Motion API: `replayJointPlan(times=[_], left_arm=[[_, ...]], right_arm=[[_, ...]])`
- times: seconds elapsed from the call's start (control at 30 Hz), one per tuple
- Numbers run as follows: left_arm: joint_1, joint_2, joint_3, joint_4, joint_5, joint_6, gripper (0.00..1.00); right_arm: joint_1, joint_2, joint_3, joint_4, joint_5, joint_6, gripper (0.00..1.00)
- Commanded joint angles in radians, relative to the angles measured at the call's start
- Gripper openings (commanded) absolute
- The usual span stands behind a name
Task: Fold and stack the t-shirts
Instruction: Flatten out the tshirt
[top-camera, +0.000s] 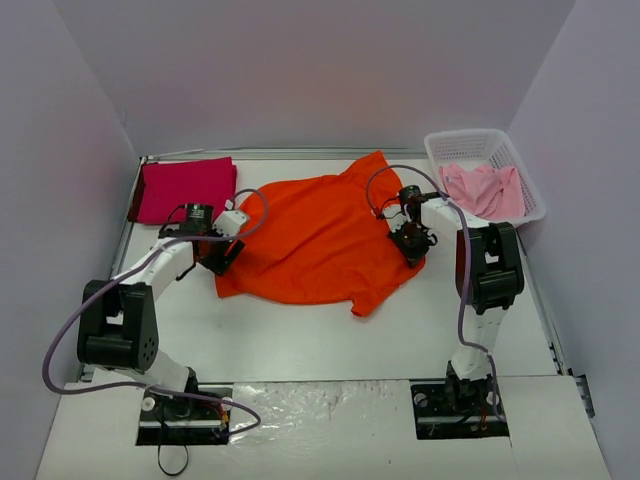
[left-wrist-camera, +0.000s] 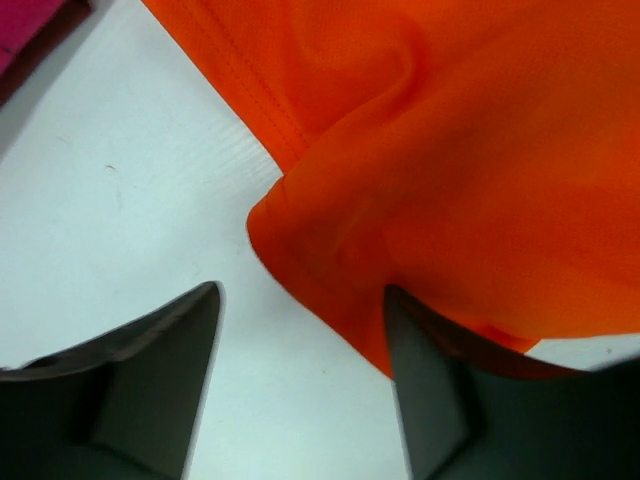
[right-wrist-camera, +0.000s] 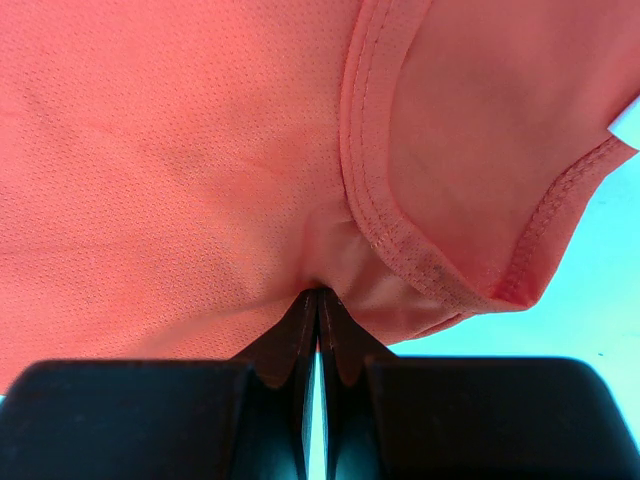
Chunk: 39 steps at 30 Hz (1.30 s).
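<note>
The orange t-shirt (top-camera: 320, 240) lies spread out and rumpled in the middle of the table. My left gripper (top-camera: 213, 255) stands open at its left edge. In the left wrist view a fold of orange cloth (left-wrist-camera: 480, 150) rests against the right finger (left-wrist-camera: 430, 400), and bare table shows between the jaws of the left gripper (left-wrist-camera: 300, 292). My right gripper (top-camera: 412, 243) is shut on the shirt's right side. The right wrist view shows the right gripper (right-wrist-camera: 320, 292) pinching cloth just beside the ribbed collar (right-wrist-camera: 400, 240). A folded magenta-red t-shirt (top-camera: 185, 188) lies at the back left. The pale pink t-shirt (top-camera: 485, 188) is crumpled in the basket.
A white lattice basket (top-camera: 470, 137) stands at the back right corner. White walls close in the table (top-camera: 300, 340) at the back and both sides. A corner of the magenta shirt (left-wrist-camera: 20, 40) shows at the left wrist view's top left.
</note>
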Motion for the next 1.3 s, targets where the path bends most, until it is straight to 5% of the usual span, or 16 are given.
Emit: replayJointPlan(times=[0.0,0.13,0.43,0.93,1.27], left_arm=[[-0.006,-0.138,0.011,-0.036,-0.025,0.035,0.73],[-0.011,-0.295,-0.027,-0.072,-0.074,0.102,0.83],[-0.13,-0.558,-0.168,-0.245,0.031,0.36,0.84],[-0.249,-0.561,-0.43,-0.075,-0.041,0.384,0.83],[-0.259,-0.497,-0.533,0.18,-0.156,0.366,0.83]], right_arm=[[0.002,0.055,-0.029,0.024,-0.019,-0.011,0.0],[0.002,0.058,-0.034,0.03,-0.033,-0.005,0.0],[0.002,0.081,-0.04,0.053,-0.036,0.018,0.0],[0.002,0.115,-0.025,0.054,-0.012,0.06,0.0],[0.002,0.124,-0.028,0.054,-0.002,0.068,0.0]])
